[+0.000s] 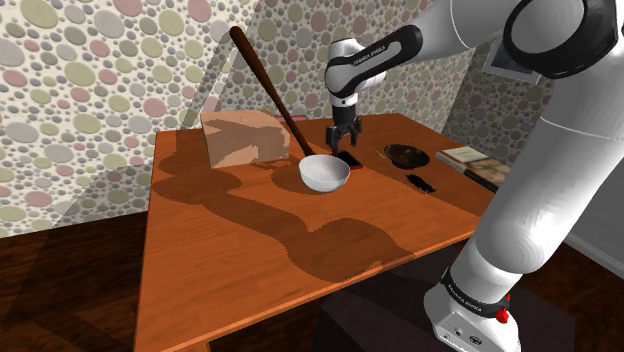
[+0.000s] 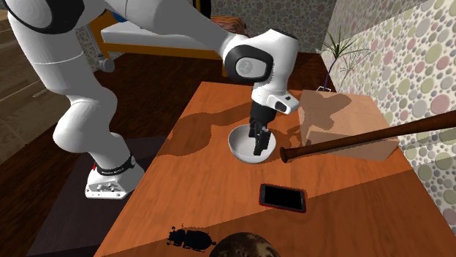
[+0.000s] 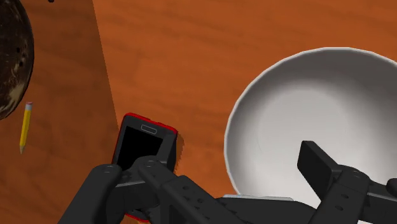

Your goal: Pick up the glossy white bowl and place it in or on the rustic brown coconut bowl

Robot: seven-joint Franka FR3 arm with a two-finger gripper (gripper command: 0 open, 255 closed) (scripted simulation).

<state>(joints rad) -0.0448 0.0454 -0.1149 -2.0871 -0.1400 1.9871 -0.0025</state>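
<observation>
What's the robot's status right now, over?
Gripper open, hovering above white bowl rim, no finger inside yet. Bowl on table, not lifted. Coconut bowl sits beyond the phone. Bat end close by bowl.

A phone (image 2: 282,196) lies flat between the white bowl (image 1: 324,175) and the brown bowl (image 1: 406,155). A bat (image 1: 266,88) slants up just beside the white bowl, over a box (image 1: 240,140).

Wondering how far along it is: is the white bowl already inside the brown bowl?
No: the white bowl rests on the wooden table, well apart from the brown bowl.
</observation>
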